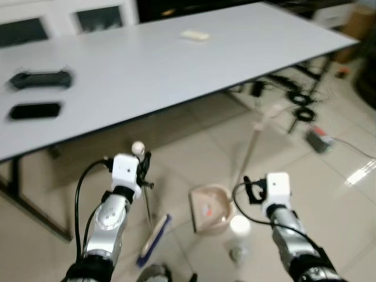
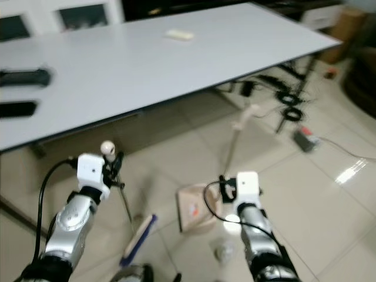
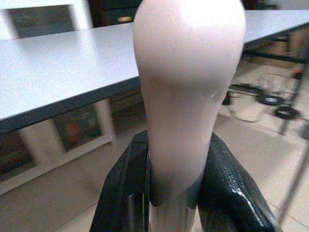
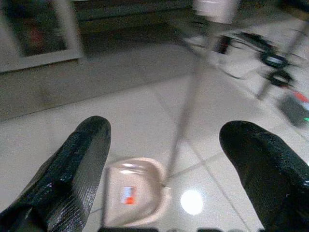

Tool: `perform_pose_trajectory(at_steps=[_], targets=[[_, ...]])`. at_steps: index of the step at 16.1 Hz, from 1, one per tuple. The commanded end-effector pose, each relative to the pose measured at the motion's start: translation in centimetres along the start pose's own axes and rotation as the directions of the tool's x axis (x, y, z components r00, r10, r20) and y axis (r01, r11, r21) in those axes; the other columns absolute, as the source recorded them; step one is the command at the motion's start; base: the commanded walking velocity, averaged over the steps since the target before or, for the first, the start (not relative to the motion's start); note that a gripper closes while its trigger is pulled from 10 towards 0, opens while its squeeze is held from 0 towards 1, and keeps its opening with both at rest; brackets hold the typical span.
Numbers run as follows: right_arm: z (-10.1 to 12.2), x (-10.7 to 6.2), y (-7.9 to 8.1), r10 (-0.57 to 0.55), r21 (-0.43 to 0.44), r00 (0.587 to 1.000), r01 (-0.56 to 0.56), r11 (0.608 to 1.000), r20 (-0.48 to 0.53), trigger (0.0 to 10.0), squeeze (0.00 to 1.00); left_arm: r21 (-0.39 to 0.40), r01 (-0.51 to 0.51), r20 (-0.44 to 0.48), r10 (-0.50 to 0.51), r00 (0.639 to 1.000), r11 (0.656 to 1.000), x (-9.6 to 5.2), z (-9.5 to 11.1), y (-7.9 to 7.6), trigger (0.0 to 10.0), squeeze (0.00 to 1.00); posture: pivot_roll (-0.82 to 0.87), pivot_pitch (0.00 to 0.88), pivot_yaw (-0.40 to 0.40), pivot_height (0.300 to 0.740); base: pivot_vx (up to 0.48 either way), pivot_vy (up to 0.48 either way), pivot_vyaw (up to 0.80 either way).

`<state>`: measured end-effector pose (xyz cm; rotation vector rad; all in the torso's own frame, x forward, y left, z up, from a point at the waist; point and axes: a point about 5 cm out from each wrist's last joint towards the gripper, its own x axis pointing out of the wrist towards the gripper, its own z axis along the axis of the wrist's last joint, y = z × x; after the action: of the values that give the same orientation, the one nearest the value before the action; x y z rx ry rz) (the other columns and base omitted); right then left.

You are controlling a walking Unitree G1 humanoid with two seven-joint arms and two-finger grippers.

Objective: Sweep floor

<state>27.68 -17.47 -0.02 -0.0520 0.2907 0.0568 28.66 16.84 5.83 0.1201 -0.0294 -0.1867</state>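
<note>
My left gripper (image 1: 143, 167) is shut on the thin metal handle of a broom, just below its cream knob (image 1: 138, 147); the left wrist view has the knob (image 3: 188, 82) close up between the black fingers (image 3: 126, 193). The handle slants down to the blue broom head (image 1: 154, 238) on the tiled floor. A pink dustpan (image 1: 211, 210) lies beside it, its long handle (image 1: 251, 150) rising toward the table. My right gripper (image 1: 251, 191) hangs open just right of the dustpan, above the pan (image 4: 137, 193) in the right wrist view.
A long grey table (image 1: 176, 76) spans the back, with a black controller (image 1: 41, 79), a black phone (image 1: 35, 110) and a small white item (image 1: 194, 36) on it. A bright reflection of a light shows on the floor by the dustpan. Cables and a power strip (image 1: 319, 140) lie at right.
</note>
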Motion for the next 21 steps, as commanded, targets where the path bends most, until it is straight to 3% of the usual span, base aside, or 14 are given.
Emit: perform_pose_trajectory(at_steps=[1,6,8,16,21], targets=[[0.5,0.2,-0.1,0.005,-0.005,1.000,-0.005,1.000,0.019,10.0,0.00,0.006,-0.015,-0.027,0.015,1.000,1.000,-0.2,-0.5,0.3,10.0,0.00,0.05,0.093,0.030,0.740,0.000,-0.480,0.80],[1.0,0.6,0.5,0.034,-0.021,0.999,-0.034,0.999,0.024,10.0,0.00,0.020,-0.038,-0.012,0.038,0.999,0.999,-0.5,-0.4,0.8,10.0,0.00,0.06,0.099,0.022,0.740,0.000,-0.480,0.80],[0.9,0.6,0.6,0.030,-0.006,0.999,-0.030,1.000,0.018,10.0,0.00,-0.023,-0.052,-0.055,0.050,0.997,0.998,-0.4,-0.7,1.2,10.0,0.00,0.06,0.100,0.022,0.740,0.000,0.236,0.00],[0.4,0.4,0.0,-0.035,0.021,0.999,0.035,0.999,-0.004,10.0,0.00,-0.005,-0.030,-0.013,0.030,0.999,1.000,0.2,0.2,1.2,10.0,0.00,0.06,0.101,0.036,0.740,0.000,0.060,0.00],[0.6,0.5,-0.6,-0.056,0.022,0.998,0.056,0.998,-0.002,10.0,0.00,0.002,-0.023,-0.011,0.023,1.000,1.000,0.2,0.2,1.2,10.0,0.00,0.05,0.102,0.034,0.740,0.255,0.000,-0.77]])
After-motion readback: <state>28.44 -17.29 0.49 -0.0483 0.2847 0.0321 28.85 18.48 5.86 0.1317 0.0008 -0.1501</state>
